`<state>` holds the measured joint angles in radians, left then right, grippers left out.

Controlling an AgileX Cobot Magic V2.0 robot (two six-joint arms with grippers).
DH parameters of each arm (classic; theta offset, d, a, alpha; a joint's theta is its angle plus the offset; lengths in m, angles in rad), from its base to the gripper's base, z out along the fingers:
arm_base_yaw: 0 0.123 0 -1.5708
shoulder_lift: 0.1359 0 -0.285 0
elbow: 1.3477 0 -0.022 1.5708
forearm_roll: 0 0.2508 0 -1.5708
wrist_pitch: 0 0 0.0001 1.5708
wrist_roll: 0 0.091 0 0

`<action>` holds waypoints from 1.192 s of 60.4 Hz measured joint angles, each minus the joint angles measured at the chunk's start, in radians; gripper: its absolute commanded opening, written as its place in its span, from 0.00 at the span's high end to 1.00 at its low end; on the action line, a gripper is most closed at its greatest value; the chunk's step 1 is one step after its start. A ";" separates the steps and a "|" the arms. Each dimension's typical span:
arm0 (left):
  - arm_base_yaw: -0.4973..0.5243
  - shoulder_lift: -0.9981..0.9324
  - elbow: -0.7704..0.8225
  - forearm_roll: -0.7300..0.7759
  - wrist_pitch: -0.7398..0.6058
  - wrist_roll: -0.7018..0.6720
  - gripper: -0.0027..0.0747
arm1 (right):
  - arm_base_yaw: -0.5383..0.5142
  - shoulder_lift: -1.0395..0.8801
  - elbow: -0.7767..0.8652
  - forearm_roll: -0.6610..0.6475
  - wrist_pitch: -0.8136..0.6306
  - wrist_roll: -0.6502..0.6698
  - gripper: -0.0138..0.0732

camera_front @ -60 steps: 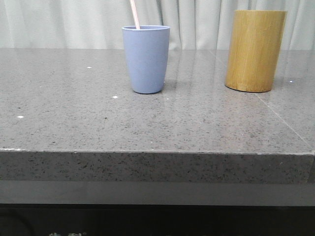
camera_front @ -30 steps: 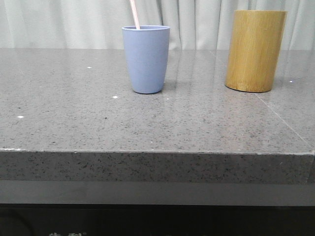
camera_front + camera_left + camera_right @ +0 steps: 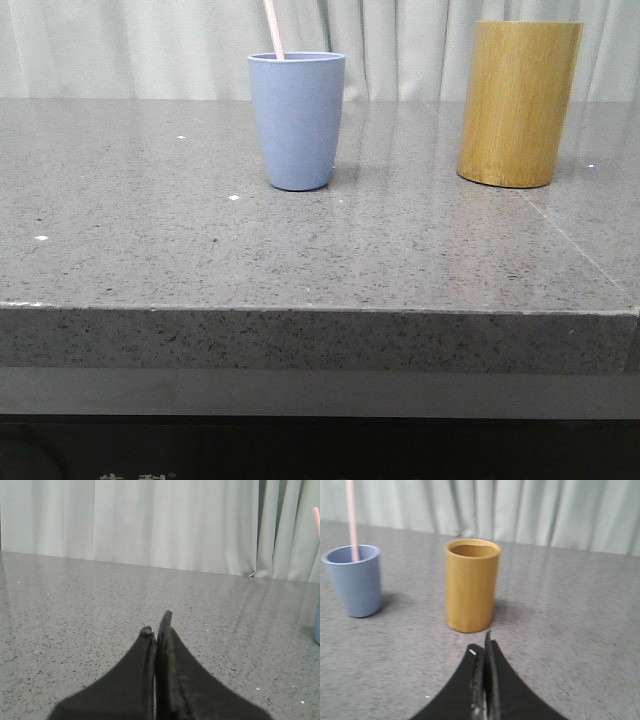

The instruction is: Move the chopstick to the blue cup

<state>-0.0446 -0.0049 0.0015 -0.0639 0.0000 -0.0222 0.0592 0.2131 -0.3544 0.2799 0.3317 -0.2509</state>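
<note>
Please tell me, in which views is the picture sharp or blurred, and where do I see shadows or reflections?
Front view: sharp; the glossy table faintly mirrors the blue cup and bamboo holder. Right wrist view: slightly soft overall, soft shadows beside both containers, the right gripper dark and blurred. Left wrist view: the left gripper is a dark silhouette; curtain streaks reflect on the table.

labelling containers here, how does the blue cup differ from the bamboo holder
The blue cup is shorter and tapers toward its base; the bamboo holder is taller and straight-sided. A pink chopstick stands in the blue cup; none sticks out of the bamboo holder. Both stand upright, open-topped, handleless.
</note>
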 measured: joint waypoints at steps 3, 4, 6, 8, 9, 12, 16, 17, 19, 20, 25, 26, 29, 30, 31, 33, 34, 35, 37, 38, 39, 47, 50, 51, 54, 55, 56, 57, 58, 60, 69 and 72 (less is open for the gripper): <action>0.000 0.000 0.000 0.000 0.000 0.000 0.99 | -0.010 -0.061 0.078 0.000 -0.052 0.000 0.92; 0.000 0.000 0.000 0.000 0.000 0.000 0.99 | -0.012 -0.075 0.099 0.000 -0.066 0.000 0.92; 0.000 0.000 0.000 0.000 0.000 0.000 0.99 | -0.014 -0.107 0.149 0.000 -0.095 0.000 0.92; 0.000 0.000 0.000 0.000 0.000 0.000 0.99 | -0.017 -0.130 0.194 0.000 -0.115 0.000 0.92; 0.000 0.000 0.000 0.000 0.000 0.000 0.99 | -0.017 -0.141 0.210 0.000 -0.125 0.000 0.92; 0.000 0.000 0.000 0.000 0.000 0.000 0.99 | -0.017 -0.172 0.263 0.002 -0.157 0.000 0.92; 0.000 0.000 0.000 0.000 0.000 0.000 0.99 | -0.017 -0.206 0.319 0.002 -0.187 0.000 0.92; 0.000 0.000 0.000 0.000 0.000 0.000 0.99 | -0.017 -0.210 0.336 0.002 -0.195 0.000 0.92; 0.000 0.000 0.000 0.000 0.000 0.000 0.99 | -0.017 -0.218 0.354 0.004 -0.201 0.000 0.92; 0.000 0.000 0.000 0.000 0.000 0.000 0.99 | -0.017 -0.220 0.364 0.004 -0.205 0.000 0.92; 0.000 0.000 0.000 0.000 0.000 0.000 0.99 | -0.017 -0.221 0.380 0.008 -0.212 0.000 0.92; 0.000 0.000 0.000 0.000 0.000 0.000 0.99 | -0.017 -0.222 0.381 0.010 -0.212 0.000 0.92; 0.000 0.000 0.000 0.000 0.000 0.000 0.99 | -0.017 -0.224 0.382 0.009 -0.216 0.000 0.92; 0.000 0.000 0.000 0.000 0.000 0.000 0.99 | -0.017 -0.224 0.382 0.009 -0.219 0.000 0.92; 0.000 0.000 0.000 0.000 0.000 0.000 0.99 | -0.017 -0.224 0.382 0.009 -0.221 0.000 0.92; 0.000 0.000 0.000 0.000 0.000 0.000 0.99 | -0.017 -0.224 0.382 0.009 -0.226 0.000 0.92; 0.000 0.000 0.000 0.000 0.000 0.000 0.99 | -0.017 -0.224 0.382 0.009 -0.225 0.000 0.92; 0.000 0.000 0.000 0.000 0.000 0.000 0.99 | -0.017 -0.224 0.382 0.009 -0.228 0.000 0.92; 0.000 0.000 0.000 0.000 0.000 0.000 0.99 | -0.017 -0.224 0.382 0.009 -0.229 0.000 0.92; 0.000 0.000 0.000 0.000 0.000 0.000 0.99 | -0.017 -0.224 0.382 0.009 -0.229 0.000 0.92; 0.000 0.000 0.000 0.000 0.000 0.000 0.99 | -0.017 -0.224 0.382 0.009 -0.229 0.000 0.92; 0.000 0.000 0.000 0.000 0.000 0.000 0.99 | -0.017 -0.224 0.382 0.009 -0.231 0.000 0.92; 0.000 0.000 0.000 0.000 0.000 0.000 0.99 | -0.017 -0.224 0.382 0.009 -0.231 0.000 0.92; 0.000 0.000 0.000 0.000 0.000 0.000 0.99 | -0.017 -0.224 0.382 0.009 -0.231 0.000 0.92; 0.000 0.000 0.000 0.000 0.000 0.000 0.99 | -0.017 -0.224 0.382 0.009 -0.231 0.000 0.92; 0.000 0.000 0.000 0.000 0.000 0.000 0.99 | -0.017 -0.224 0.382 0.009 -0.233 0.000 0.92; 0.000 0.000 0.000 0.000 0.000 0.000 0.99 | -0.017 -0.224 0.382 0.009 -0.233 0.000 0.92; 0.000 0.000 0.000 0.000 0.000 0.000 0.99 | -0.017 -0.224 0.382 0.009 -0.235 0.000 0.92; 0.000 0.000 0.000 0.000 0.000 0.000 0.99 | -0.017 -0.224 0.382 0.009 -0.235 0.000 0.92; 0.000 0.000 0.000 0.000 0.000 0.000 0.99 | -0.017 -0.224 0.382 0.009 -0.237 0.000 0.92; 0.000 0.000 0.000 0.000 0.000 0.000 0.99 | -0.017 -0.224 0.382 -0.086 -0.243 0.100 0.92; 0.000 0.000 0.000 0.000 0.000 0.000 0.99 | -0.017 -0.224 0.382 -0.155 -0.243 0.171 0.92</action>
<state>-0.0446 -0.0049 0.0015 -0.0639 0.0000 -0.0222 0.0423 -0.0106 0.0276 0.1254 0.0887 -0.0799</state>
